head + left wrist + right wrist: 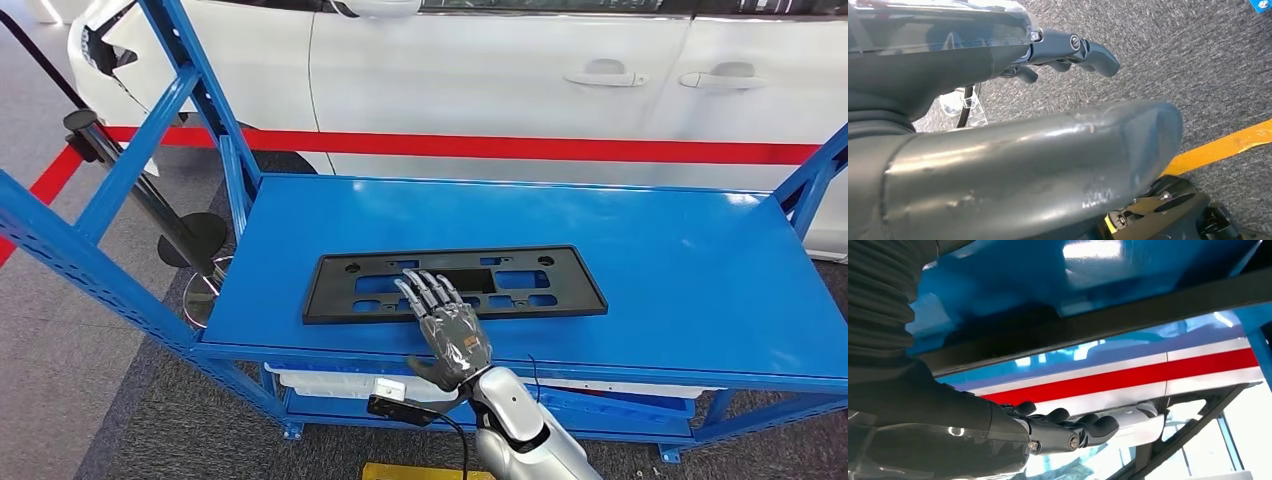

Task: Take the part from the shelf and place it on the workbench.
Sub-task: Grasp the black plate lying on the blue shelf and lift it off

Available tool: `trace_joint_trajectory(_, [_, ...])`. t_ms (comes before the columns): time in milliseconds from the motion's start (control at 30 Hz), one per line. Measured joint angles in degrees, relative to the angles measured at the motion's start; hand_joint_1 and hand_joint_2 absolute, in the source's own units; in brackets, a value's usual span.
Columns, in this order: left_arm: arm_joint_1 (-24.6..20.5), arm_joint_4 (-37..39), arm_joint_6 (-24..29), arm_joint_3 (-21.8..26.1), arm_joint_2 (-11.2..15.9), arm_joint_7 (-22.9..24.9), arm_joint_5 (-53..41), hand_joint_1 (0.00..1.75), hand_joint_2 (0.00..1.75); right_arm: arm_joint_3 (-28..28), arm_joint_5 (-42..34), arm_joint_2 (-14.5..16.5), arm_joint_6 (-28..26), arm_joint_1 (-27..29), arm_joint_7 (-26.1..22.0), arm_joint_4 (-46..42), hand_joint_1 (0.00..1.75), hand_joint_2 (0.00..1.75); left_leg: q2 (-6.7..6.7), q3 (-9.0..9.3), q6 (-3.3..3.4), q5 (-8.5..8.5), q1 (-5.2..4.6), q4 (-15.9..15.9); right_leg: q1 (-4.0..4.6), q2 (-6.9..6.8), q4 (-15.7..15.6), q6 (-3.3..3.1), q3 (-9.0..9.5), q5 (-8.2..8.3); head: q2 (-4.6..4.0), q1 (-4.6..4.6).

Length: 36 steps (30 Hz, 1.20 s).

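- While the right hand (448,330) reaches over the near edge of the blue shelf (660,260), its fingers (425,292) lie stretched out and slightly spread across the part (455,283), holding nothing.
- That part is a flat black rectangular frame with cut-outs, lying flat on the top deck of the shelf, left of the deck's middle and close to the near edge.
- Whether the fingertips press on the part or hover just above it cannot be told from the head view.
- From the right wrist view, the right hand (998,430) shows its dark fingers (1083,427) extended side by side, with blue shelf metal (998,280) close by.
- Down at the robot's side, the left hand (1013,135) hangs over grey carpet (1198,65), its thick thumb (1048,170) straight and its dark fingers (1083,50) curled gently, with nothing in them.
- A yellow floor strip (1228,145) crosses the carpet near that hand.
- Behind the shelf stands a white car (520,80) with a red barrier belt stretched in front of it.
- On the lower deck, just beneath the near edge, lies a white part (340,385).
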Motion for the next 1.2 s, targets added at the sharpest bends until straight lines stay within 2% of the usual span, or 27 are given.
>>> trace_joint_trajectory(167, [0.0,0.0,-0.2,-0.1,0.0,0.0,-0.3,0.00,0.00,0.0,-0.2,0.5,1.2,-1.3,0.4,1.4,0.00,1.75,0.00,0.01,0.00,0.00,-0.01,0.0,0.00,0.01,0.0,0.01,0.02,0.01,0.00,-0.01])
trace_joint_trajectory(433, [-0.1,0.0,-0.1,-0.1,0.0,0.1,-0.3,0.00,0.00,0.4,-3.0,2.7,1.5,-7.0,0.1,5.5,0.00,1.75,0.00,0.05,-0.01,0.01,-0.01,0.0,0.01,0.00,0.0,0.02,0.04,0.03,0.00,-0.01])
trace_joint_trajectory(667, [0.3,0.0,0.6,-0.1,0.1,0.5,-0.2,0.00,0.00,0.5,-4.5,2.7,0.5,-8.2,-0.4,1.9,0.00,1.75,0.00,0.05,-0.01,0.01,-0.01,0.0,0.01,0.01,0.0,0.02,0.04,0.02,0.00,0.00])
trace_joint_trajectory(833, [0.1,0.0,0.1,-0.1,0.1,0.6,-1.0,0.00,0.00,1.8,-1.2,2.8,2.9,-8.9,1.5,1.1,0.00,1.75,0.00,0.04,-0.01,0.00,-0.01,0.0,-0.01,0.01,0.0,0.02,0.05,0.02,0.00,-0.01])
trace_joint_trajectory(1200, [-0.3,0.0,-0.7,-0.4,0.0,0.3,-1.3,0.00,0.00,3.7,0.5,4.1,6.1,-16.3,5.0,12.9,0.00,1.75,-0.01,0.09,-0.02,0.02,-0.02,0.0,-0.02,0.01,0.0,0.08,0.09,0.08,0.00,-0.01])
